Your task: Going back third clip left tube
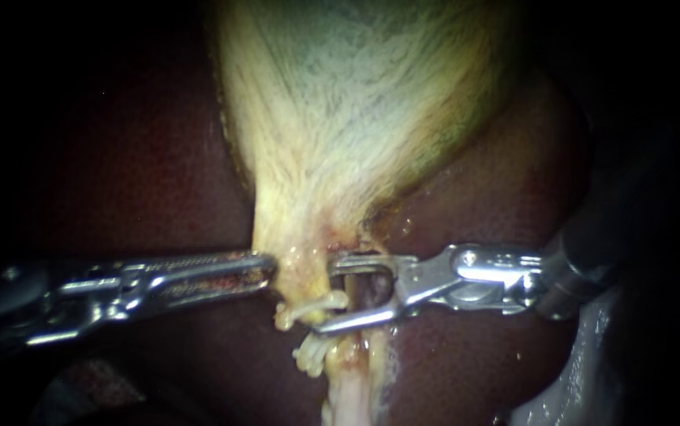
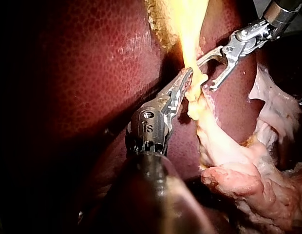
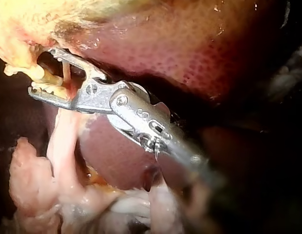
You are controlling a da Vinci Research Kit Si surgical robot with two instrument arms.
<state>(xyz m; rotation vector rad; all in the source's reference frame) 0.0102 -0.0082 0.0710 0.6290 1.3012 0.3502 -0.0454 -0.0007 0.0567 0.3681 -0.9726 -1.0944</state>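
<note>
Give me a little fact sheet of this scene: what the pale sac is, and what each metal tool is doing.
Pale sac: gallbladder, lying against the dark red liver
Left instrument: jaws shut on the gallbladder's narrow lower end
Right instrument: jaws open, straddling a tube
Clips: two pale ones just under the gallbladder, by the right instrument's jaws

steel left instrument [image 1: 267, 268], steel right instrument [image 1: 330, 296], pivot screws [image 1: 470, 256]
</note>
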